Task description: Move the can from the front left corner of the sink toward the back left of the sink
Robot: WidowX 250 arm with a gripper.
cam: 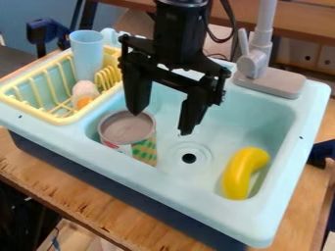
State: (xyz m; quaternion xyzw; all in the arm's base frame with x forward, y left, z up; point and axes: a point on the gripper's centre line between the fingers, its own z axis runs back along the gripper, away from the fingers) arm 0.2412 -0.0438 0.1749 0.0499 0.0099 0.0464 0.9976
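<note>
While a blue cup (87, 54) stood in the yellow dish rack (65, 119) at the left, a pale rounded thing with an orange patch (85, 93) lay near it; I could not make out what that was, nor the bluish shape behind the cup.

Next along, in the near left part of the light blue toy sink (163, 185), a can (126, 128) with a green-patterned label stood roughly upright, its long axis close to vertical. The sink's front wall hid its base, and I couldn't tell whether its grayish top was a lid or an opening.

The black gripper (161, 123) hung over the basin just to the right of the can, jaws wide apart with nothing held between them. From the jaws, the can lay to the left and nearer me. One fingertip overlapped the can's far rim from where I stood, but I couldn't judge whether they touched.

Further right came the drain (189, 158), then a yellow toy banana (242, 171) beside the right wall, curved, its length running from near to far. Behind stood the gray faucet (254, 66), its top cut off.
</note>
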